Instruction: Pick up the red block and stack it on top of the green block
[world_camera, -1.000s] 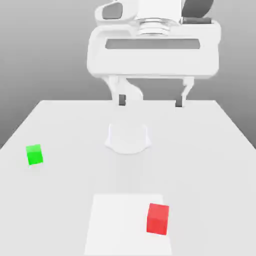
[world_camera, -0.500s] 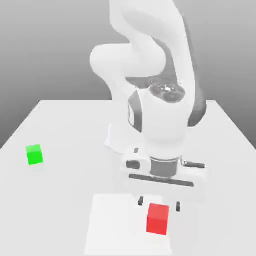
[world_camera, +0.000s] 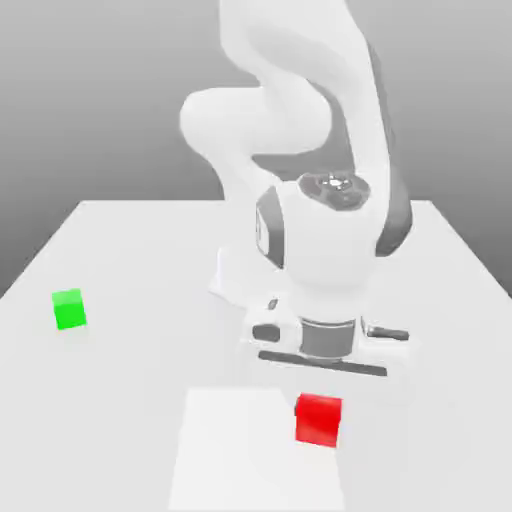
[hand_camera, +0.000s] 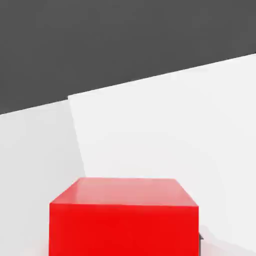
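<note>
Hand is low over the surface, pinched narrow on the red block, which is held at 5 o'clock just above a paler patch. Green block at 9 o'clock, well apart, untouched.

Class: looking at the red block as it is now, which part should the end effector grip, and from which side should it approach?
Grip the red block across two opposite vertical faces, coming straight down from above. It is a plain cube held just above the table, so its sides are parallel and its top is free. The end effector is already shut on it this way.
</note>
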